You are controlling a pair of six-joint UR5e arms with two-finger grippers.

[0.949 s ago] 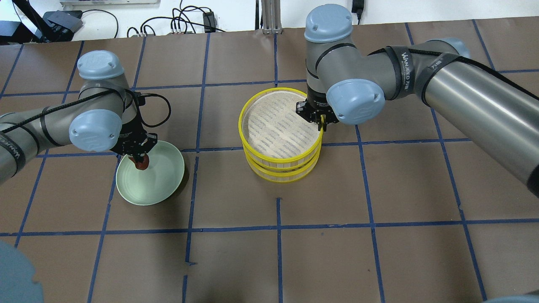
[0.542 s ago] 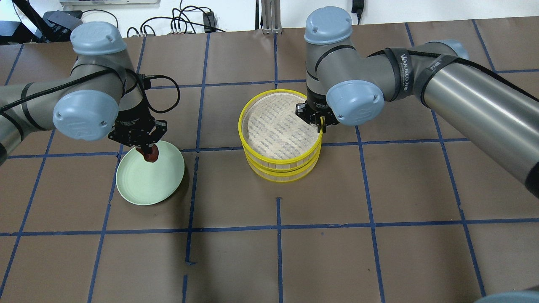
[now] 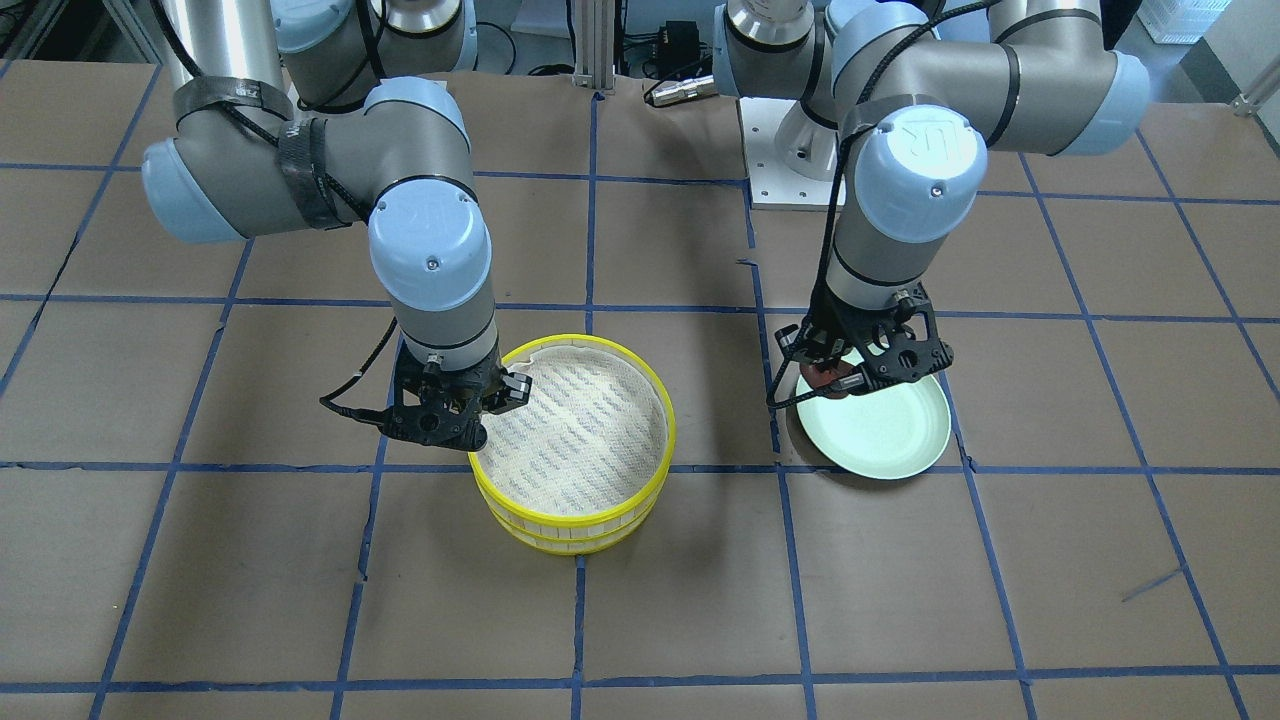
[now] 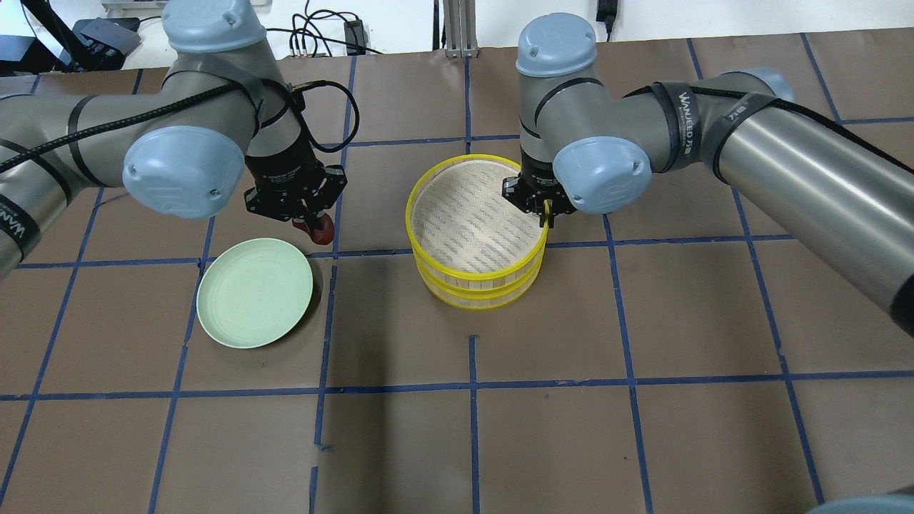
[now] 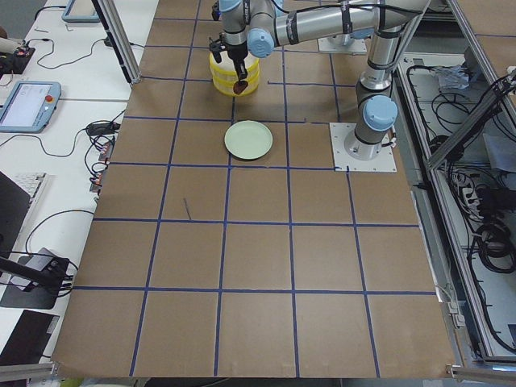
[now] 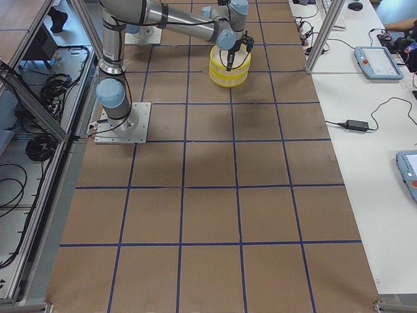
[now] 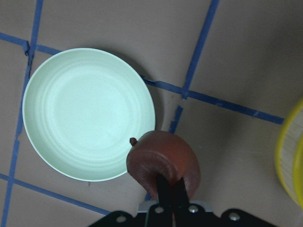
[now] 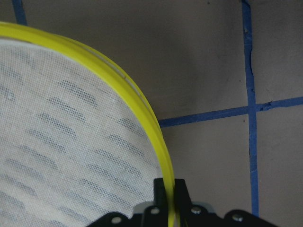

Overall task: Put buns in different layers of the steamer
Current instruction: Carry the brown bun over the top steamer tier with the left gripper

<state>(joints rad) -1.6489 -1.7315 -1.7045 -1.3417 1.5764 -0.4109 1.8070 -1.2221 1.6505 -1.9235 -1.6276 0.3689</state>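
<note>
My left gripper (image 4: 313, 221) is shut on the dark reddish-brown bun (image 4: 322, 228) and holds it above the table, between the plate and the steamer (image 4: 475, 287). The left wrist view shows the bun (image 7: 161, 158) pinched between the fingers, over the plate's edge. The steamer's two yellow-rimmed layers are stacked, and the top layer (image 4: 427, 251) shows only its white liner. My right gripper (image 4: 546, 213) is shut on the top layer's yellow rim (image 8: 156, 137) at the steamer's right side. The white bun shows in no view.
The pale green plate (image 4: 255, 293) lies bare on the brown table to the left of the steamer; it also shows in the front view (image 3: 885, 432). Blue tape lines grid the table. Cables and stands are beyond the far edge.
My left gripper has lifted the reddish-brown bun off the plate and carried it up and to the right, toward the steamer. The right gripper has stayed on the rim.
</note>
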